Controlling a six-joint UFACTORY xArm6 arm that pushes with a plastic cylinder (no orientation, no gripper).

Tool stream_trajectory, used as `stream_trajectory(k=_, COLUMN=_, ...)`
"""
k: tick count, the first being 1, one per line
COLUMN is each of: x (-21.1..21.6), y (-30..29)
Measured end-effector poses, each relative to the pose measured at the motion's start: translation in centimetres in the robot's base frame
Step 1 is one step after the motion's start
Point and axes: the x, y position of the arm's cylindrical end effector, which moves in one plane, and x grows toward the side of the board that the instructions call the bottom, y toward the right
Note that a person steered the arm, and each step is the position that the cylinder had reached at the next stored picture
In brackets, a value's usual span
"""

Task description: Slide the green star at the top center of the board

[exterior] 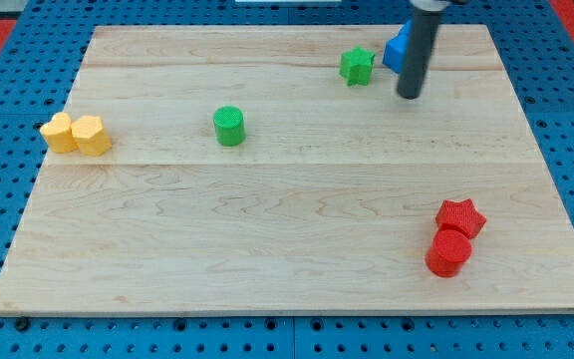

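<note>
Worktop (297, 239): pale wood on blue pegboard.
Green star (357, 66): near top edge, right of centre.
Tip (409, 95): just right of star, apart, slightly lower; well placed for a leftward shove toward top centre.
Blue block (397, 48): behind rod, shape unclear.
Pincer: none fitted, so no state to tell.
Others: green cylinder (229, 126) mid-left; yellow pair (76, 133) left edge; red star (460, 216), red cylinder (449, 252) bottom right.

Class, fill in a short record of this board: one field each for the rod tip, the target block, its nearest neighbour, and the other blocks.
tip: my tip, just right of the green star, apart
target: green star, top, right of centre
neighbour: blue block, partly behind rod
others: green cylinder; two yellow blocks touching, left edge; red star touching red cylinder
</note>
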Motion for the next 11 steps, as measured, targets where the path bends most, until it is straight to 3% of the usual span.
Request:
stream_trajectory(k=1, x=-3.1, y=3.9)
stream_trajectory(k=3, x=-5.8, y=1.1)
stream_trajectory(k=4, x=-1.4, y=2.6)
stream_trajectory(k=5, x=0.2, y=-0.1)
stream_trajectory(k=7, x=-6.0, y=-20.3)
stream_trajectory(k=8, x=-9.4, y=-25.2)
stream_trajectory(k=9, x=-12.6, y=-24.4)
stream_trajectory(k=10, x=-11.9, y=-14.7)
stream_trajectory(k=11, x=-8.6, y=-10.3)
